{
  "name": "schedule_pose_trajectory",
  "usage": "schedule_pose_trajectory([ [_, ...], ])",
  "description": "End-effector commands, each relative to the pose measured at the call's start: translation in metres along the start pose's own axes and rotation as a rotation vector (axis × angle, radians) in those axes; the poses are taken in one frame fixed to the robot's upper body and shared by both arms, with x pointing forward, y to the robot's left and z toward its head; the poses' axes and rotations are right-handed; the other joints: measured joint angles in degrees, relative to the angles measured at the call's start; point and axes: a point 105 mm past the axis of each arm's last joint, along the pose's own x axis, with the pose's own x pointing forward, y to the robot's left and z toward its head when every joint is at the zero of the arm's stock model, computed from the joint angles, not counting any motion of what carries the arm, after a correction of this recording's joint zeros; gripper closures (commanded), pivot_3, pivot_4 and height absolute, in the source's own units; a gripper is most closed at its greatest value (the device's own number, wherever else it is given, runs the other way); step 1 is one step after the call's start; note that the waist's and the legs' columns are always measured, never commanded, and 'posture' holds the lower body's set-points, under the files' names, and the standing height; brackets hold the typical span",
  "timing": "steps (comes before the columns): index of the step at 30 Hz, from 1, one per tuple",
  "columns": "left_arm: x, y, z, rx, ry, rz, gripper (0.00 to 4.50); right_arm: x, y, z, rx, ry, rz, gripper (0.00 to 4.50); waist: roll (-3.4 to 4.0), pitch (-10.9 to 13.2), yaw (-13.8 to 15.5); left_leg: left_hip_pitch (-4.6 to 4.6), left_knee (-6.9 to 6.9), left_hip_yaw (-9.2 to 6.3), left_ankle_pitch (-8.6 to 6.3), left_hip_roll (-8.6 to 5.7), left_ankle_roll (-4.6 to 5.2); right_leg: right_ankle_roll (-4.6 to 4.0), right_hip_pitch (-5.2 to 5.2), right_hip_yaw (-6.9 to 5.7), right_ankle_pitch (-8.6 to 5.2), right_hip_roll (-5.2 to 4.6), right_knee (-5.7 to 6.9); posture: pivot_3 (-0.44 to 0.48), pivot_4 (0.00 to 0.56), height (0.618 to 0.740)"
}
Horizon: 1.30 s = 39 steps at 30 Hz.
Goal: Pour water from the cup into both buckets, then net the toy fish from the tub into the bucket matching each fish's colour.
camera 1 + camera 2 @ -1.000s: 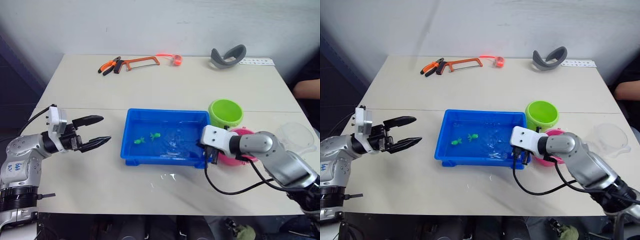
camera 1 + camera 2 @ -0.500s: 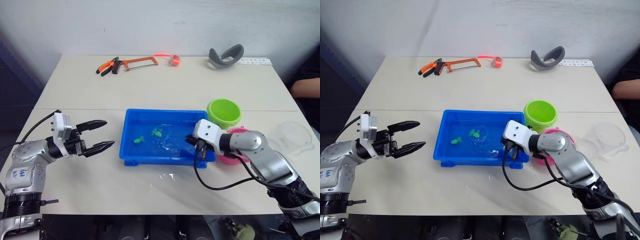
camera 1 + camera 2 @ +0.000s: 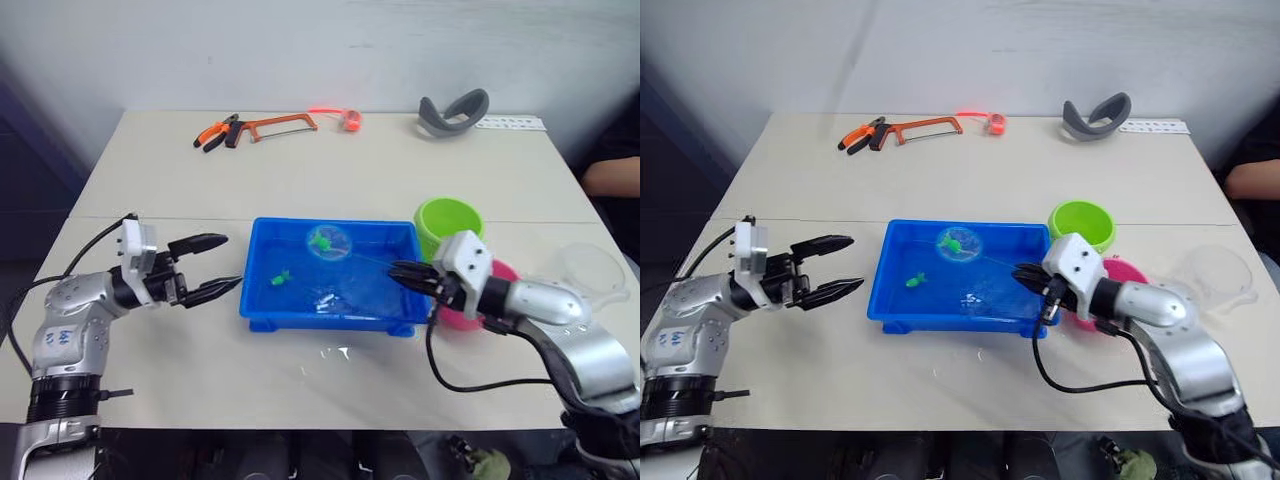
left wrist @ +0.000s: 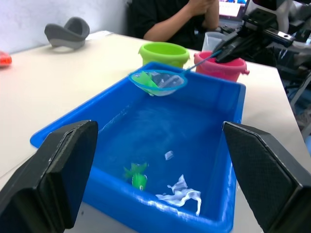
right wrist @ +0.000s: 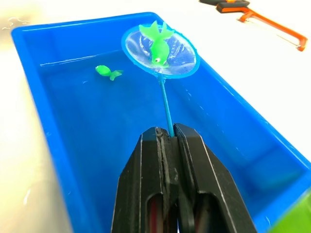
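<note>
Right end effector (image 5: 167, 145), two black fingers clamped on the thin teal handle of a small round mesh net (image 5: 160, 51); net hoop raised above the water near the far wall of the shallow bright blue rectangular plastic tub (image 3: 262, 303). One green toy fish (image 5: 156, 41) lies in the mesh; a second green fish (image 3: 280, 279) sits in the tub water. Handle's long axis runs from the fingers out to the hoop, away from the round lime green plastic bucket (image 3: 449, 227), which stands just beyond the tub's right end, near the right arm. Judgement: the net must swing right, across the tub rim, to that bucket. Left end effector (image 3: 212, 267) hovers open over the bench left of the tub, empty.
</note>
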Motion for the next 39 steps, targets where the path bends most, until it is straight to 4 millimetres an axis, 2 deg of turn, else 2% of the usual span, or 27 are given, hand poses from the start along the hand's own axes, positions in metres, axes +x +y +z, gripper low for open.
schedule_pose_trajectory([
  [1, 0.015, -0.002, 0.013, 0.039, -0.043, -0.034, 0.05, -0.015, 0.002, 0.021, -0.066, -0.043, -0.028, 4.50, 0.00, 0.0, 0.0, 0.01, 0.00, 0.01, 0.00, 0.00, 0.00, 0.00, 0.01, 0.01, 0.00, 0.00, 0.01, 0.000, 0.150, 0.740],
  [9, 0.050, -0.009, 0.018, 0.003, -0.093, -0.119, 0.05, -0.045, -0.001, 0.023, -0.117, 0.039, -0.115, 4.50, -0.02, 0.0, 0.6, 0.04, 0.00, 0.02, 0.01, -0.01, 0.00, 0.00, 0.04, 0.03, 0.00, 0.02, 0.02, 0.000, 0.150, 0.740],
  [13, 0.065, -0.011, 0.024, -0.011, -0.118, -0.149, 0.05, -0.062, -0.008, 0.031, -0.148, 0.056, -0.169, 4.50, -0.02, 0.0, 1.0, 0.04, 0.00, 0.04, 0.01, 0.00, 0.00, 0.00, 0.04, 0.04, 0.00, 0.05, 0.02, 0.000, 0.150, 0.740],
  [20, 0.096, -0.008, 0.043, -0.038, -0.174, -0.149, 0.05, -0.097, -0.039, 0.032, -0.220, 0.136, -0.326, 4.50, -0.05, 0.0, 1.3, 0.03, 0.02, 0.02, 0.03, -0.07, 0.06, 0.06, 0.10, 0.02, 0.03, 0.08, -0.04, 0.000, 0.150, 0.740],
  [24, 0.105, -0.012, 0.050, -0.033, -0.173, -0.176, 0.05, -0.110, -0.071, 0.019, -0.376, 0.287, -0.428, 4.50, -0.05, 0.0, 1.0, 0.05, 0.01, 0.05, 0.04, -0.07, 0.06, 0.07, 0.10, 0.05, 0.04, 0.22, -0.05, 0.000, 0.150, 0.740],
  [28, 0.107, -0.014, 0.050, -0.034, -0.168, -0.184, 0.05, -0.114, -0.092, 0.010, -0.473, 0.356, -0.486, 4.50, -0.05, 0.0, 0.9, 0.08, -0.01, 0.12, 0.07, -0.01, 0.01, 0.07, 0.08, 0.10, 0.04, 0.35, -0.03, 0.000, 0.150, 0.740],
  [35, 0.109, -0.018, 0.049, -0.036, -0.168, -0.186, 0.05, -0.102, -0.103, -0.005, -0.763, 0.494, -0.404, 4.50, -0.04, 0.0, 1.0, 0.10, 0.01, 0.13, 0.08, -0.02, -0.01, 0.07, 0.08, 0.13, 0.03, 0.35, -0.03, 0.000, 0.150, 0.740],
  [39, 0.109, -0.019, 0.049, -0.037, -0.173, -0.182, 0.05, -0.105, -0.114, -0.013, -0.962, 0.595, -0.394, 4.50, -0.03, 0.0, 1.2, 0.09, 0.00, 0.11, 0.08, -0.02, -0.01, 0.08, 0.09, 0.12, 0.03, 0.33, -0.06, 0.000, 0.150, 0.740],
])
